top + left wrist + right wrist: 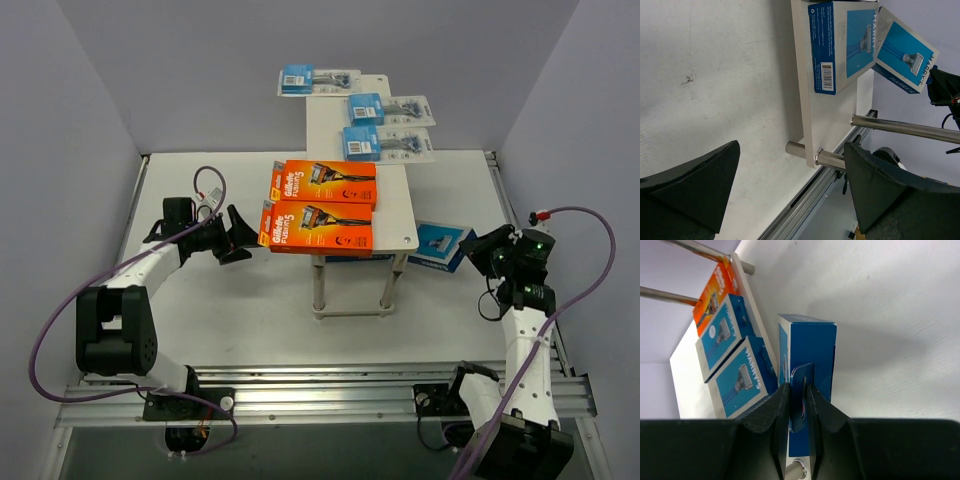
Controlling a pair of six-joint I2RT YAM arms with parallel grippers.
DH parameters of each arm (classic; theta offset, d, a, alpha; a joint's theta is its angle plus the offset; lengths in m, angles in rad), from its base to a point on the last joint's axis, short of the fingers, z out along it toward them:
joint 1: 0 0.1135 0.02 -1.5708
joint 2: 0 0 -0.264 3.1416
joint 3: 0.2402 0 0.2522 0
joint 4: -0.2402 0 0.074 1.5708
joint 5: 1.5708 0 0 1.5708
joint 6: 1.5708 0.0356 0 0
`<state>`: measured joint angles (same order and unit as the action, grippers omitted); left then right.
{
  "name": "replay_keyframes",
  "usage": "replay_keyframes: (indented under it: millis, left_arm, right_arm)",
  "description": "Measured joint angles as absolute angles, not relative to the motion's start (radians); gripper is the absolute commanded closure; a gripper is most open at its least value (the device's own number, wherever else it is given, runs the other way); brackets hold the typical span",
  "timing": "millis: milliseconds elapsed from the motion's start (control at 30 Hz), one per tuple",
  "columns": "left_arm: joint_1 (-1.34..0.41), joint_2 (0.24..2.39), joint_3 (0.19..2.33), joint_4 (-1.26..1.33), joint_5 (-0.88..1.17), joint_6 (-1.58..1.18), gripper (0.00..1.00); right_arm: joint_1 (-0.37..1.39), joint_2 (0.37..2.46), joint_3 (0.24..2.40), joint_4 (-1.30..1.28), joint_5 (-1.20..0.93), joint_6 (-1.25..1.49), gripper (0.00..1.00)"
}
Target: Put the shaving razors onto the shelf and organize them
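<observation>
Bolted nearest the camera, two arms reach over a white surface (250, 300) toward a two-tier shelf (395, 200) standing on thin metal legs (320, 285).

At the shelf's 9 o'clock, the left hand (236, 236) hovers with its fingers spread wide and nothing between them, just beside the nearer orange box (315, 228). Its wrist camera looks between the parted fingers (695, 185) along the lower tier (832, 115), where a blue-and-white box (840, 45) lies flat.

At the shelf's 4 o'clock, the right hand (480, 252) is clamped on the held box (440, 243), a blue-and-white pack poking out beside the shelf's near right corner. In the right wrist view the fingers (777, 410) pinch a narrow blue part of that pack, and a pair of like boxes (722, 335) lies side by side just past it. Whether both rest on the lower tier cannot be told.

On the shelf top, the nearer orange box and the farther orange box (325, 183) lie side by side at the 6 o'clock end, both overhanging the 9 o'clock edge. Beyond them lie three blister packs with blue cards: the first blister pack (388, 142) and the second blister pack (390, 106) jut over the 3 o'clock edge. The farthest blister pack (318, 78) overhangs the 11 o'clock corner.
</observation>
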<state>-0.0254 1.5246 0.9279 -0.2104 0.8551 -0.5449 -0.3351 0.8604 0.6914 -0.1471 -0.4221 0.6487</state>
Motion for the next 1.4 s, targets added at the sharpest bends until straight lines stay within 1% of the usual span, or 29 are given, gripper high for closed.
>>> replay_keyframes:
  millis: [433,600,667,700,733,767,800,933,1000,1033,1100,1133,1233,1400]
  left_arm:
    - [-0.025,1.524,0.928,-0.210,0.872,-0.545,0.06]
    - [-0.025,1.524,0.928,-0.210,0.875,-0.545,0.06]
    - [-0.025,1.524,0.928,-0.210,0.877,-0.546,0.06]
    - [-0.025,1.524,0.928,-0.210,0.877,-0.546,0.06]
    - [-0.025,1.524,0.928,-0.210,0.877,-0.546,0.06]
    - [-0.025,1.524,0.928,-0.210,0.878,-0.546,0.06]
    - [-0.025,1.524,0.928,-0.210,0.879,-0.546,0.06]
    - [-0.026,1.522,0.928,-0.210,0.880,-0.546,0.06]
    - [-0.027,1.519,0.928,-0.210,0.880,-0.546,0.06]
    - [-0.028,1.517,0.928,-0.210,0.880,-0.546,0.06]
    - [-0.031,1.515,0.928,-0.210,0.881,-0.546,0.06]
    - [-0.033,1.514,0.928,-0.210,0.884,-0.546,0.06]
    - [-0.038,1.514,0.928,-0.210,0.892,-0.552,0.06]
    - [-0.047,1.513,0.928,-0.206,0.903,-0.569,0.06]
  right_arm:
    - [-0.335,0.818,0.814,-0.197,-0.414,0.665,1.00]
    - [-0.335,0.813,0.827,-0.211,-0.406,0.658,1.00]
    - [-0.335,0.817,0.823,-0.218,-0.399,0.657,0.82]
    - [-0.335,0.819,0.817,-0.219,-0.391,0.656,0.75]
    - [-0.335,0.822,0.807,-0.222,-0.380,0.654,0.68]
    - [-0.337,0.825,0.785,-0.221,-0.368,0.654,0.65]
    - [-0.340,0.826,0.758,-0.220,-0.362,0.653,0.63]
    - [-0.359,0.827,0.634,-0.251,-0.330,0.660,0.67]
    - [-0.365,0.828,0.591,-0.275,-0.311,0.666,0.65]
    - [-0.367,0.831,0.577,-0.288,-0.298,0.669,0.58]
    - [-0.371,0.842,0.567,-0.306,-0.270,0.675,0.49]
    - [-0.373,0.850,0.565,-0.308,-0.258,0.675,0.42]
    - [-0.374,0.882,0.559,-0.307,-0.228,0.682,0.35]
    - [-0.374,0.931,0.531,-0.299,-0.192,0.685,0.33]
